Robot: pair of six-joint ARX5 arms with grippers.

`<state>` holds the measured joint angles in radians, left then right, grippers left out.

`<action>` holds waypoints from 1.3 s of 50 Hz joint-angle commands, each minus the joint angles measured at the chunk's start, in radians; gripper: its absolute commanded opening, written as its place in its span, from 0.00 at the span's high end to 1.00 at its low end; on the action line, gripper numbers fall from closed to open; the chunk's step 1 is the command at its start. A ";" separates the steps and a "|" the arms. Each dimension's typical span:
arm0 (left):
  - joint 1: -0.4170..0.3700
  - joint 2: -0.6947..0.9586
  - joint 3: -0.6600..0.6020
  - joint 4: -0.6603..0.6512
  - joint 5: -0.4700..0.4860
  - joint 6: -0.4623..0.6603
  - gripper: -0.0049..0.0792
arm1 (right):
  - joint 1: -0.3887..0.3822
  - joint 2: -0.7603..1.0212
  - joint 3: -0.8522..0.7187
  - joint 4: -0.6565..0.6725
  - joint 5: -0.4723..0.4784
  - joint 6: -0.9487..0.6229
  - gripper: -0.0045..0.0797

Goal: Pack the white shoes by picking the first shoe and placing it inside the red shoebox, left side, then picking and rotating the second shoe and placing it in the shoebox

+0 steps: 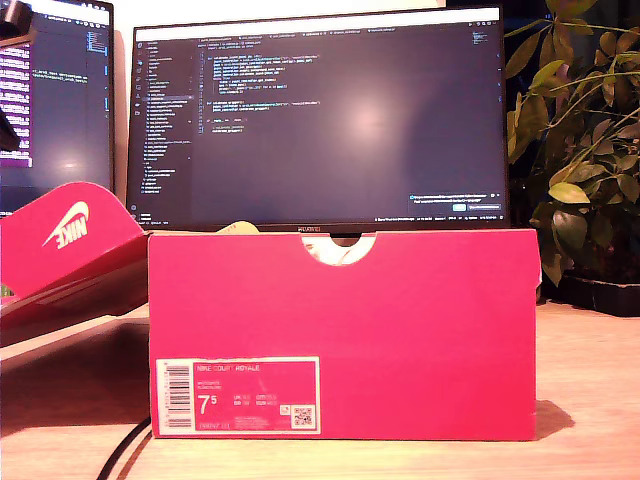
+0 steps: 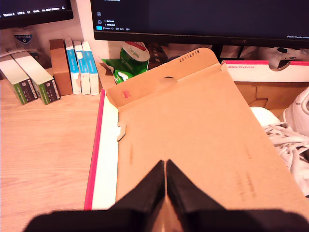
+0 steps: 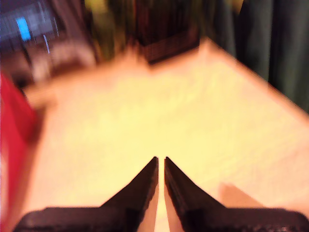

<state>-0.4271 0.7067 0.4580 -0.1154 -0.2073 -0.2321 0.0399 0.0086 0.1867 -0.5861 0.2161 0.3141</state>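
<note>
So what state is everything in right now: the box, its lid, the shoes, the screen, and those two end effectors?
red shoebox: upright, open at the top.
lid: flipped open, cardboard inside facing up.
white shoes: laced, inside the box beside the lid.
monitor: switched on, showing code.
my first gripper: end effector shut, holding nothing, over the lid.
my second gripper: end effector nearly shut, holding nothing, over bare table.

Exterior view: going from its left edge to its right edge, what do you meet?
Second monitor → open red lid with the white Nike swoosh → red shoebox with the large code monitor behind it → leafy plant.
</note>
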 commanded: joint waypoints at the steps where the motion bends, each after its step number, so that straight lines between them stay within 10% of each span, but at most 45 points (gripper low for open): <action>1: 0.003 -0.007 0.004 0.011 0.002 0.004 0.96 | -0.002 -0.007 -0.029 0.013 0.000 0.002 0.96; 65: 0.003 -0.014 0.004 0.064 0.002 0.004 0.96 | -0.050 -0.007 -0.063 -0.033 -0.103 0.131 0.96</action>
<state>-0.4271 0.6998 0.4580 -0.0624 -0.2077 -0.2321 -0.0059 0.0082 0.1390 -0.6231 0.1143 0.4446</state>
